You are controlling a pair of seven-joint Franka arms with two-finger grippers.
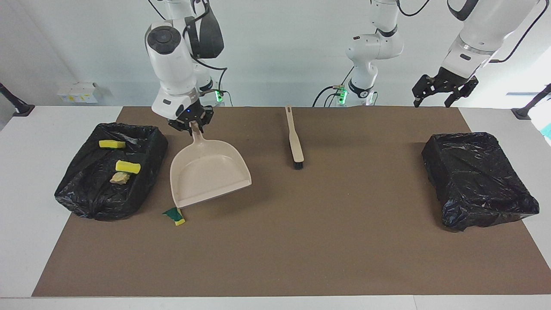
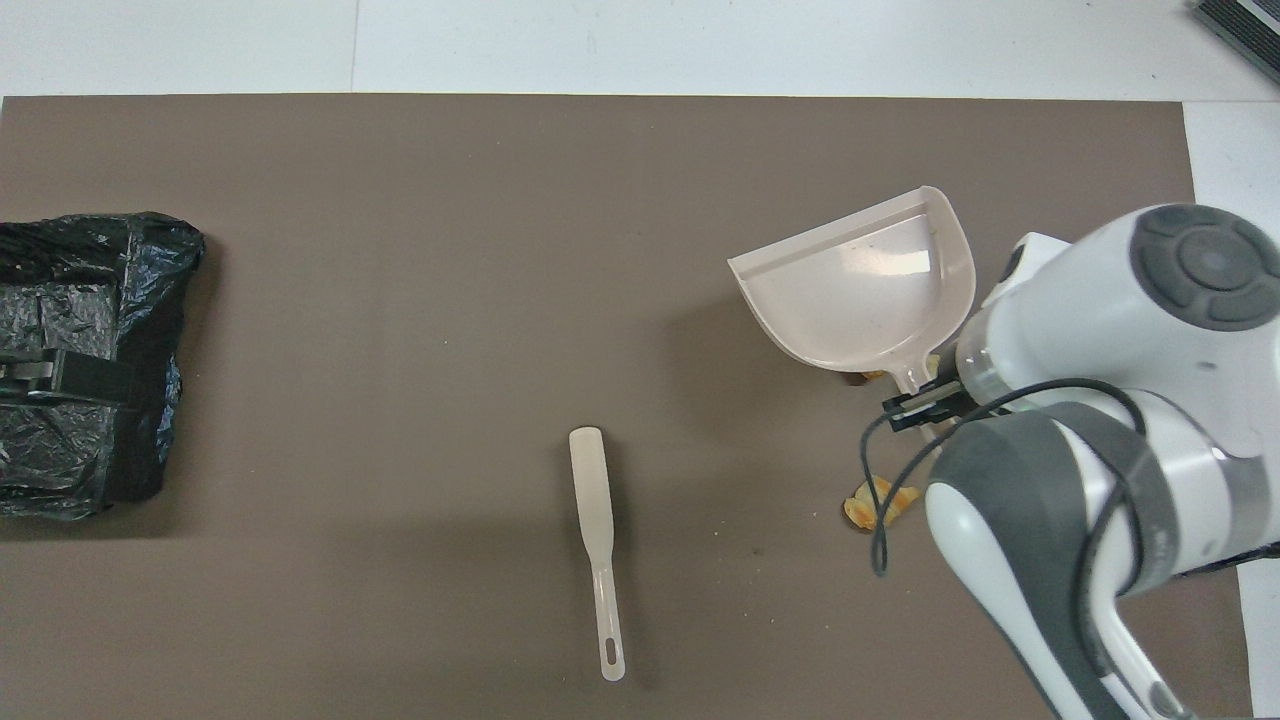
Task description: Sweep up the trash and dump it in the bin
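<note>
While right gripper (image 1: 192, 125) holds dustpan (image 1: 209, 176), green-and-yellow sponge piece (image 1: 174, 215) beside its lip

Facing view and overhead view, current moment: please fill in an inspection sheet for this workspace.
Surface: brown mat on a white table.
Job's things: yellow sponge bits and a tan chunk lie in the bin at the right arm's end. The green-and-yellow sponge piece and an orange-brown chunk lie on the mat. The dustpan is empty, and the brush lies on the mat.
Clutter: second bagged bin at the left arm's end.
Pincers: right pincer shut on the dustpan's handle; left pincer open, waiting in the air.
Cables: black cable loops off the right arm's wrist.
Surroundings: white wall, small white box.
</note>
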